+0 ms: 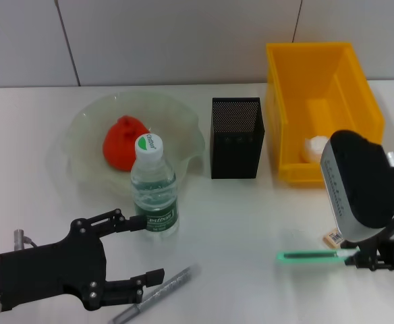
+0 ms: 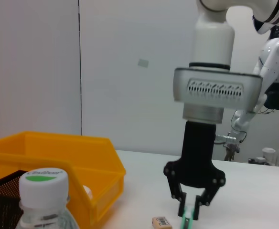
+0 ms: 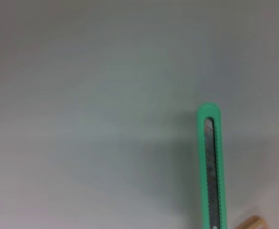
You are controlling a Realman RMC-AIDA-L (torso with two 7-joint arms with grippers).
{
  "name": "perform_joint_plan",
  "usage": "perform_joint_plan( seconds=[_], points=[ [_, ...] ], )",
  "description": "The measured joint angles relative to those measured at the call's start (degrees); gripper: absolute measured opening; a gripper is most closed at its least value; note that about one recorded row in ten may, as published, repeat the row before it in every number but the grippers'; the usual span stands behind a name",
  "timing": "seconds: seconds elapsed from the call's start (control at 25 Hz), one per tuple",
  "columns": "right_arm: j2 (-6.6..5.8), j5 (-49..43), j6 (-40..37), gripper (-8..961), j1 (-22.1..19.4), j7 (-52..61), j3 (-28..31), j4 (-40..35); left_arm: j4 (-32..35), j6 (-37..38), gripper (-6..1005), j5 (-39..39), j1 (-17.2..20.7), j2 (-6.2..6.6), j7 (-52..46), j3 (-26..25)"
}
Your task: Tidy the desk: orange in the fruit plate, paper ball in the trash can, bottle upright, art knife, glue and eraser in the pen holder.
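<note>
My right gripper point(image 1: 367, 260) is low over the table at the right, shut on one end of the green art knife point(image 1: 312, 256), which points left. The left wrist view shows its fingers point(image 2: 181, 202) pinching the art knife point(image 2: 187, 222). The tan eraser point(image 1: 334, 237) lies on the table just beside it. My left gripper point(image 1: 151, 248) stands open at the front left, right beside the upright bottle point(image 1: 154, 192). A silver stick, likely the glue point(image 1: 158, 293), lies below it. The orange point(image 1: 123, 140) sits in the fruit plate point(image 1: 82, 128). The paper ball point(image 1: 314, 147) is in the yellow trash can point(image 1: 288, 101).
The black mesh pen holder point(image 1: 235, 138) stands between the plate and the trash can, a good way behind and left of the right gripper. Bare table lies between the bottle and the knife.
</note>
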Motion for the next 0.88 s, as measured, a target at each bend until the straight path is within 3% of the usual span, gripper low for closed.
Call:
perform_joint_plan(
  seconds=[0.56, 0.88],
  points=[
    [0.04, -4.5, 0.3, 176, -4.3, 0.2, -0.4, 22.3, 0.1, 0.4, 833, -1.2, 0.0, 0.0, 1.2, -0.1],
    [-0.06, -8.9, 2.7, 176, -4.3, -0.8, -1.8, 27.5, 0.0, 0.7, 833, -1.4, 0.1, 0.0, 2.1, -0.1]
  ],
)
